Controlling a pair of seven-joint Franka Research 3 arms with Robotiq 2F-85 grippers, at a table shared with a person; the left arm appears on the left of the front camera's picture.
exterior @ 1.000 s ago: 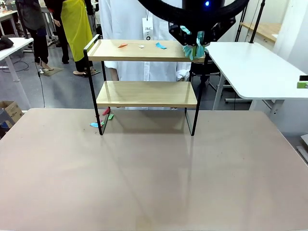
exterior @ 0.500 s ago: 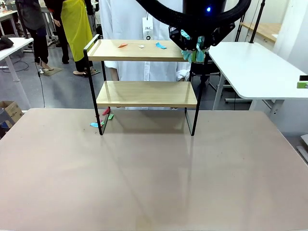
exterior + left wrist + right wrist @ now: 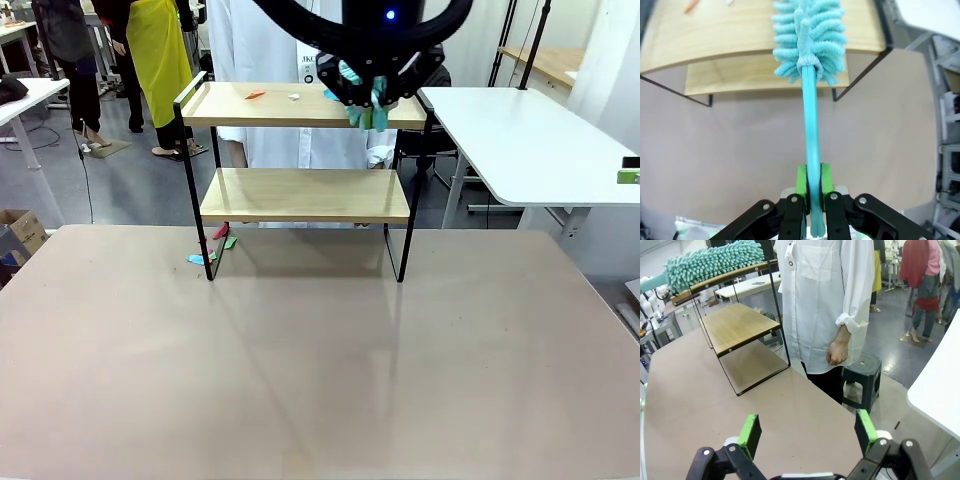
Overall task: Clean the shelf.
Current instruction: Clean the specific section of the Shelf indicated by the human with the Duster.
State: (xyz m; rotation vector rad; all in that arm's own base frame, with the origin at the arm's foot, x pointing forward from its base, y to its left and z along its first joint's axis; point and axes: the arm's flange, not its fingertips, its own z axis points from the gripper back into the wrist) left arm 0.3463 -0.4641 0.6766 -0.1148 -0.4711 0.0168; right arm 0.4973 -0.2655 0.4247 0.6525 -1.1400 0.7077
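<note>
The shelf (image 3: pixel 300 195) stands at the far side of the tan table, two light boards in a black frame. Its top board (image 3: pixel 280 108) carries an orange scrap (image 3: pixel 255 95), a white scrap (image 3: pixel 294 97) and a blue scrap (image 3: pixel 330 95). My left gripper (image 3: pixel 368 85) hangs over the top board's right part, shut on the handle of a teal fluffy duster (image 3: pixel 366 112). In the left wrist view, the gripper (image 3: pixel 810 181) clamps the handle, and the duster head (image 3: pixel 810 35) lies over the top board (image 3: pixel 730 35). My right gripper (image 3: pixel 807 432) is open and holds nothing, off to the shelf's (image 3: pixel 740 322) side.
A person in a white shirt (image 3: pixel 825 300) stands just behind the shelf, beside a black stool (image 3: pixel 860 375). Coloured scraps (image 3: pixel 215 245) lie on the table by the shelf's left leg. A white table (image 3: pixel 520 140) stands at the right. The near tabletop (image 3: pixel 320 370) is bare.
My left gripper has carried the duster leftward from the top board's right end towards the blue scrap. The right gripper has stayed open.
</note>
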